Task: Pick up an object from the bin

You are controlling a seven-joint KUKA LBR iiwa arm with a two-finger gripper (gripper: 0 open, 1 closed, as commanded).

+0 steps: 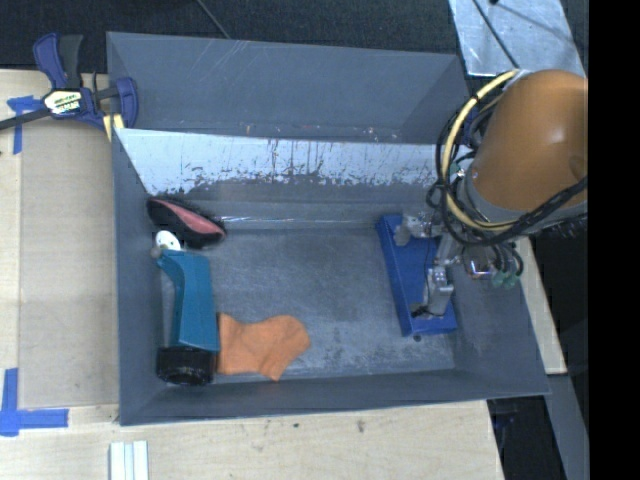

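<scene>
Blue slab (399,265) lies flat on the bin (320,278) floor at the frame's right, with the tool (437,290) low over its lower end. Whether the tool is open or closed cannot be told. Judging by this, nothing is lifted yet; gripping and raising remain.

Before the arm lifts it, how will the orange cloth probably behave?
The orange cloth looks soft and crumpled, so it will probably hang limp and feel light. It lies flat on the bin floor, so rolling seems unlikely.
</scene>
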